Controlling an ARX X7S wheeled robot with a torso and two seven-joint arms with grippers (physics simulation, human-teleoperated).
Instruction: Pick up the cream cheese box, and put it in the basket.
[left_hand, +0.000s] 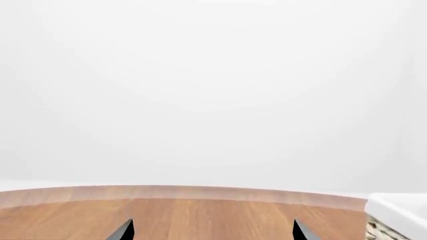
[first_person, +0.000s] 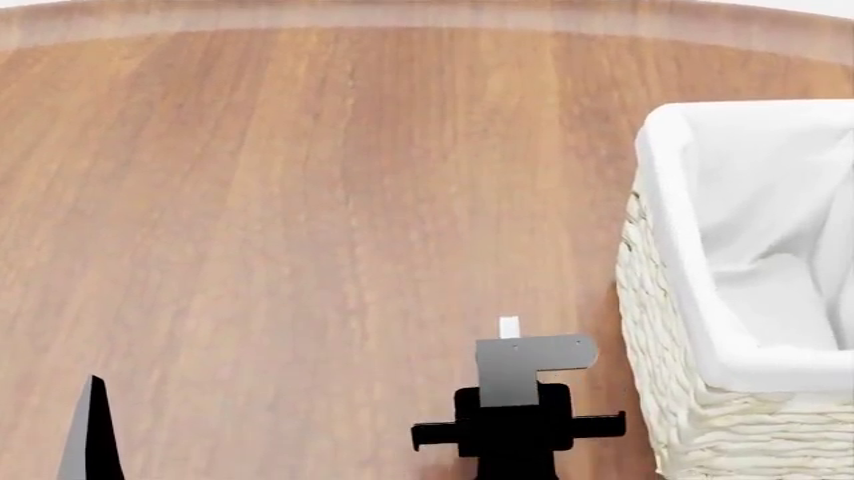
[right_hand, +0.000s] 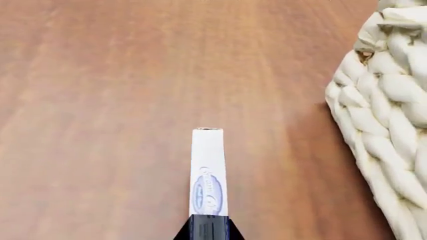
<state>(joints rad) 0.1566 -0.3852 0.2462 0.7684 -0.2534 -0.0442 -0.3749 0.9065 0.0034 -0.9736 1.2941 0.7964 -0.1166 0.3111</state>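
Under my tools there is a wide brown wooden table with a straight grain that runs away from me toward its far edge. The far edge is a little paler and looks slightly curved in the head view and in my left wrist view. Behind this edge I see only a plain white background, without any detail. The wood surface is smooth and gives a soft shine.
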